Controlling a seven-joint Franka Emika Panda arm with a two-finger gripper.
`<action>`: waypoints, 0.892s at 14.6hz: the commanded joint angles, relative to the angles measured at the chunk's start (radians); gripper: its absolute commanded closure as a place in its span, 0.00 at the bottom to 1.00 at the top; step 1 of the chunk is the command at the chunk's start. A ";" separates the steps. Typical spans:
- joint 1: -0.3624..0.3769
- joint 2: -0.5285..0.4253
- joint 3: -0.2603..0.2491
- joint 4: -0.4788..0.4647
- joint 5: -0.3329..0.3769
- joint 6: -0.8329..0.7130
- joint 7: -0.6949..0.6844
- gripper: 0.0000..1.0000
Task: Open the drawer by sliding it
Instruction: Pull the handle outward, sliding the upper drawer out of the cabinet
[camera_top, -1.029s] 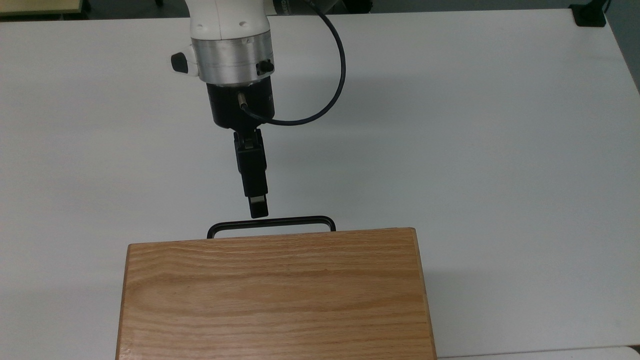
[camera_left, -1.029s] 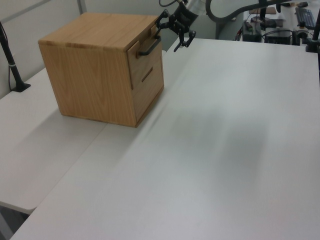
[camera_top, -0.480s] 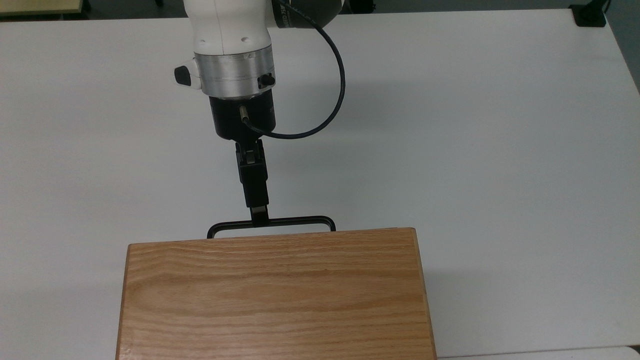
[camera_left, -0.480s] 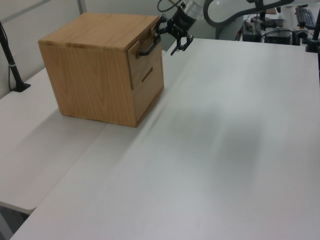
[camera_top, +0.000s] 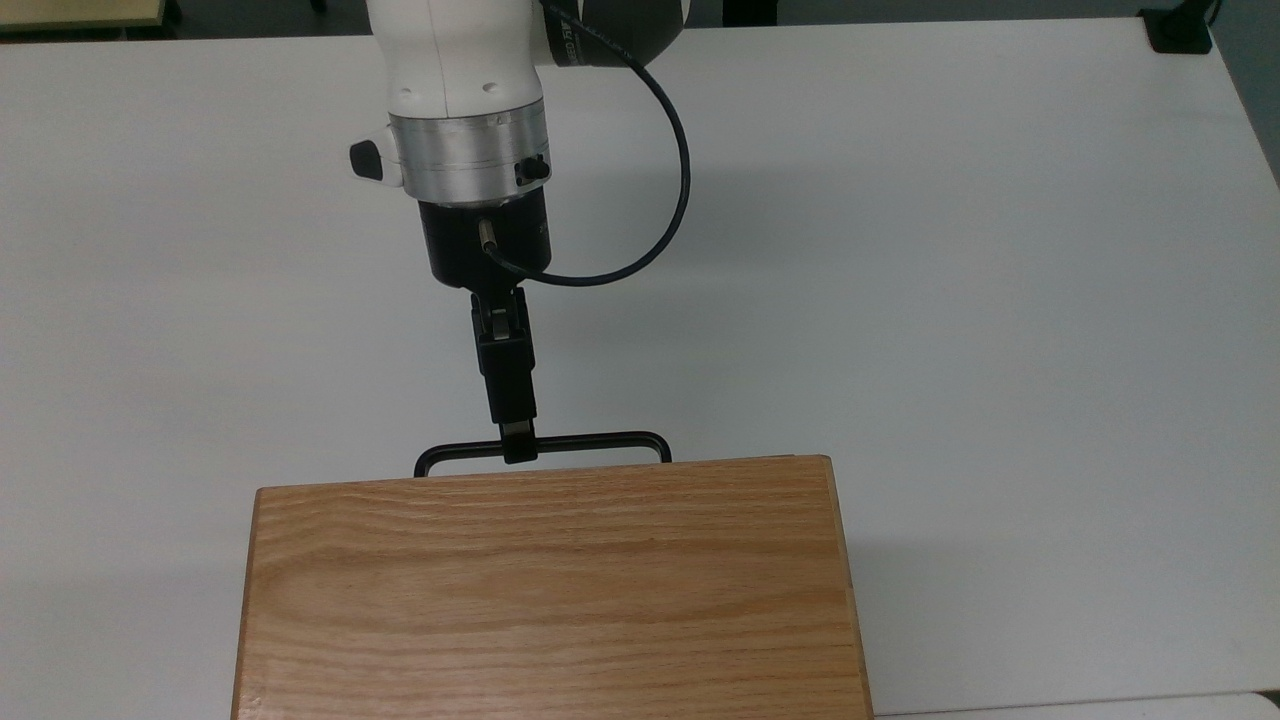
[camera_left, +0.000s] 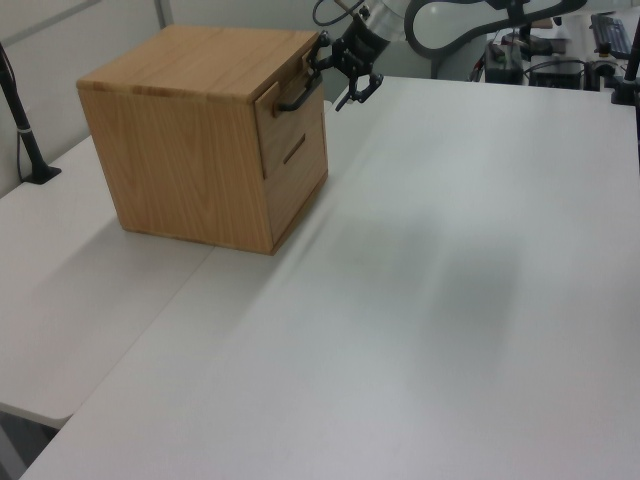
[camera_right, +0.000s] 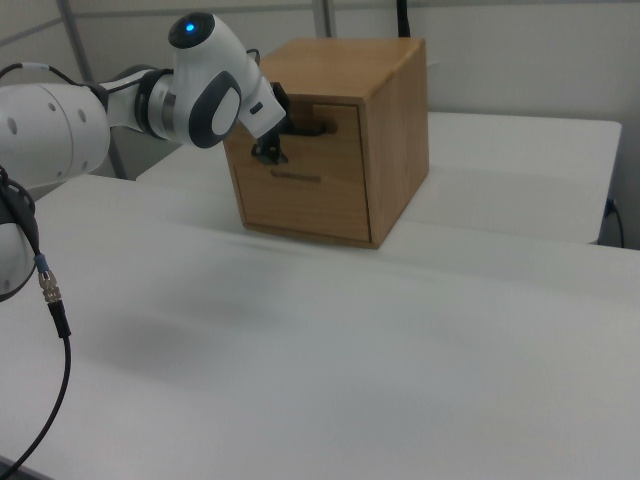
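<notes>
In the top view, the gripper (camera_top: 517, 445) reaches the black handle (camera_top: 590, 441) left of its middle, fingers spread open around the bar. The drawer (camera_right: 325, 135) sits closed in the cabinet (camera_top: 550, 590) on the white table (camera_top: 950, 300).

Black two-finger gripper (camera_left: 338, 77) at the drawer handle.
Light oak wooden cabinet (camera_left: 190, 150) sits on white table (camera_left: 430, 300). Upper light oak drawer (camera_left: 292, 105) nearly flush; gripper meets its black U-shaped metal bar handle (camera_left: 299, 97) near the middle.
</notes>
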 joint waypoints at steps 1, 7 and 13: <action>0.009 0.010 -0.006 0.002 0.008 0.008 0.010 0.78; 0.008 -0.019 -0.006 -0.006 -0.026 -0.009 0.001 1.00; 0.000 -0.152 -0.001 -0.121 -0.018 -0.115 -0.066 1.00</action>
